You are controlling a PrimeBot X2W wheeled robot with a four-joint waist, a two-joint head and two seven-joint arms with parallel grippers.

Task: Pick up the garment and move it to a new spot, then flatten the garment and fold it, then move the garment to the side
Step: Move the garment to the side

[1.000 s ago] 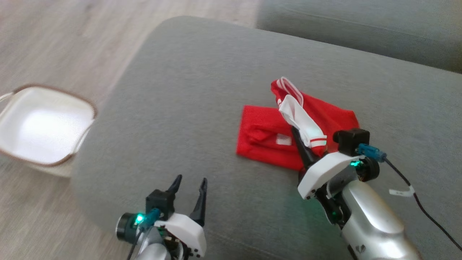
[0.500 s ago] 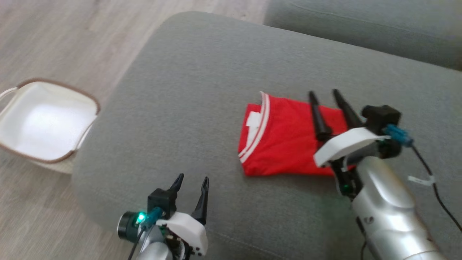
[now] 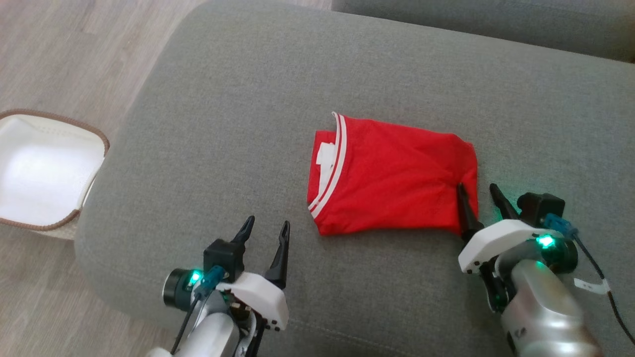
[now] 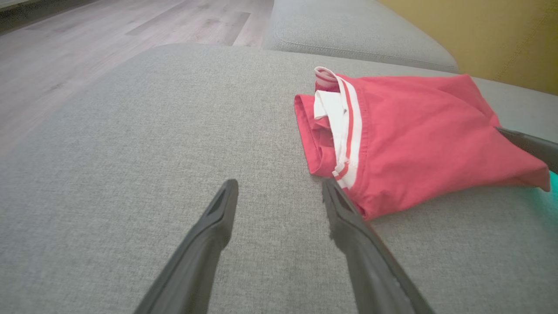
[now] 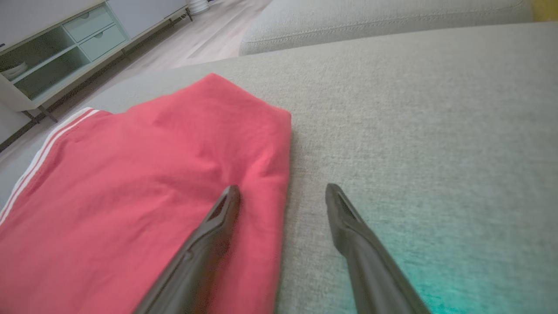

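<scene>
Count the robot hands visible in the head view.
2: the left hand, open over the grey fabric cushion at lower left; the right hand, open at the right edge of the folded red garment.

L arm (image 3: 213,334): silver forearm, dark round cuff (image 3: 173,297), white wrist shell (image 3: 258,297) w/ small dark screws (image 3: 270,325), blk cam block (image 3: 223,255), teal plug (image 3: 214,278), green LED (image 3: 193,277) | R arm (image 3: 540,302): same silver/white build, blk cam block, green LED, teal plug, blk cable (image 3: 609,300) w/ white tag (image 3: 590,286) | jaws, both: 2 long dark fingers (image 3: 280,253), tapering to pointed tips, matte
</scene>
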